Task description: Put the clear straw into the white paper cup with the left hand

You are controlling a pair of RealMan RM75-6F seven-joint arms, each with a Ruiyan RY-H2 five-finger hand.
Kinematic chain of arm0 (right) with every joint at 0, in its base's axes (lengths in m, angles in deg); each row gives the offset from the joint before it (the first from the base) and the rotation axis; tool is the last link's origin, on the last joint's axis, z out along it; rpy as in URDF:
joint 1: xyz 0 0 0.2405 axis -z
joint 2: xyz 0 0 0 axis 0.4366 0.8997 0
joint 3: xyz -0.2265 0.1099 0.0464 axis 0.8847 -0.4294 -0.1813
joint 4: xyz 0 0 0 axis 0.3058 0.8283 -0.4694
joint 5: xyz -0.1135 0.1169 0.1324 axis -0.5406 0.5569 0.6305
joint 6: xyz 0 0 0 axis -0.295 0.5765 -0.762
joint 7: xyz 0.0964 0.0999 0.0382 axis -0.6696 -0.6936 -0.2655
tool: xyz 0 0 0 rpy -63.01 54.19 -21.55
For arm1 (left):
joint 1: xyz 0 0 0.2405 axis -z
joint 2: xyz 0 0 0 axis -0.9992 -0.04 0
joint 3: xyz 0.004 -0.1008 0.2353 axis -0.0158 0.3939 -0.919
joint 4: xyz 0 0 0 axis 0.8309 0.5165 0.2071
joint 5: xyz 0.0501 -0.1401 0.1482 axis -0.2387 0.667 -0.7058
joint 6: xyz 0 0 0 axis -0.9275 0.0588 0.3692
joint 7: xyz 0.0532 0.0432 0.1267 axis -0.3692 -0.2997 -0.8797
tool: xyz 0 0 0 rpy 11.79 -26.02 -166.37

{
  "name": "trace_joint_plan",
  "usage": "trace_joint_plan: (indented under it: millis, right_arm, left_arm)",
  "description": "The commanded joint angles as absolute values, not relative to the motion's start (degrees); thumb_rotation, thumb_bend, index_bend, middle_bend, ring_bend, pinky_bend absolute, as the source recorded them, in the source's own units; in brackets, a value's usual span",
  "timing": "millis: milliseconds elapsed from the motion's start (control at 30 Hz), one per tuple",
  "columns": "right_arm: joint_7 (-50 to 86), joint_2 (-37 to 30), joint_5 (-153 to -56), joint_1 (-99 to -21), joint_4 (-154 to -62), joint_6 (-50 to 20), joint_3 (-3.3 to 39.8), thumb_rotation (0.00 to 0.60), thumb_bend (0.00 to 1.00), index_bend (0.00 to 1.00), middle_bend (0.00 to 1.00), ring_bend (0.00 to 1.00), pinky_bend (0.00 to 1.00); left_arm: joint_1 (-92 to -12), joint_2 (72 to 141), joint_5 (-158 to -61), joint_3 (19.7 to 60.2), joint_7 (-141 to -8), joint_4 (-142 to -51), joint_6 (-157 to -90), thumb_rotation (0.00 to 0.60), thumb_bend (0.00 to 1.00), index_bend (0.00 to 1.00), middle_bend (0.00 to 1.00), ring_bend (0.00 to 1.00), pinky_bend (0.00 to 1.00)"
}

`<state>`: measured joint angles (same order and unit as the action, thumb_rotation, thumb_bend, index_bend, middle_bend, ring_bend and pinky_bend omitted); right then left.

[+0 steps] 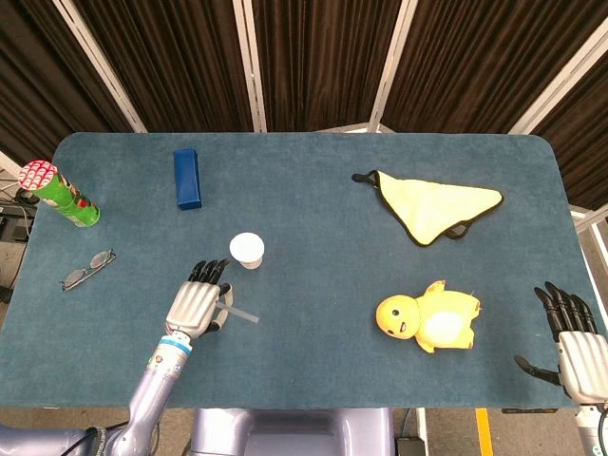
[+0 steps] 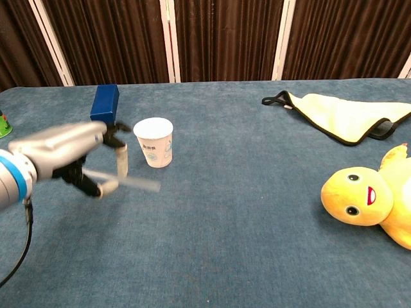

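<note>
Blue table (image 1: 313, 190) fills the view, yellow cloth (image 1: 437, 207) far right, duck toy (image 1: 427, 318) nearer the front. Left hand (image 2: 70, 157) hangs above the tabletop, pinching the clear straw (image 2: 131, 182) between thumb and fingers, straw lying roughly level and blurred, its free end just beside the white paper cup (image 2: 153, 142). Right hand (image 1: 575, 342) sits at the table's right edge, fingers spread, holding nothing. Cup stands upright, close to the left hand.

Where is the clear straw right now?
In both views the clear straw is held by the left hand, above the table's near-left area, just in front of the white paper cup.
</note>
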<state>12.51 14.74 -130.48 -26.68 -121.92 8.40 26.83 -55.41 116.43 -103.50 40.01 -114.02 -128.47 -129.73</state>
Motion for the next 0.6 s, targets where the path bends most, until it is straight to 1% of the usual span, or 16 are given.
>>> trace_joint_plan:
  millis: [33,200,333,467,600]
  right_arm:
    - [12.44,14.77,-130.49,-26.68,-121.94,8.37,26.85,0.600,0.07,0.00,0.00,0.00,0.00]
    - [12.06,14.88,-130.59,-26.75,-121.83,8.26,26.90,0.600,0.07,0.00,0.00,0.00,0.00]
    - [11.90,14.99,-130.51,-26.92,-121.88,7.96,26.86,0.600,0.07,0.00,0.00,0.00,0.00]
    - [12.03,15.12,-130.23,-27.09,-122.13,7.59,26.76,0.600,0.07,0.00,0.00,0.00,0.00]
    - [12.21,15.21,-129.93,-27.27,-122.36,7.23,26.63,0.600,0.08,0.00,0.00,0.00,0.00]
  left_arm:
    - [-55.00,114.59,-104.14,45.17,-108.91,-132.44,-131.17,0.600,0.45,0.53,0.00,0.00,0.00]
    - [-53.94,114.96,-100.75,50.01,-103.40,-132.56,-130.17,0.600,0.45,0.53,0.00,0.00,0.00]
    - [-52.88,116.41,-93.67,55.94,-95.68,-133.02,-127.95,0.600,0.45,0.53,0.00,0.00,0.00]
    - [-51.12,117.54,-87.50,60.80,-89.24,-130.77,-124.42,0.600,0.45,0.53,0.00,0.00,0.00]
    - [-49.69,118.41,-84.63,63.23,-85.50,-128.29,-122.24,0.600,0.45,0.53,0.00,0.00,0.00]
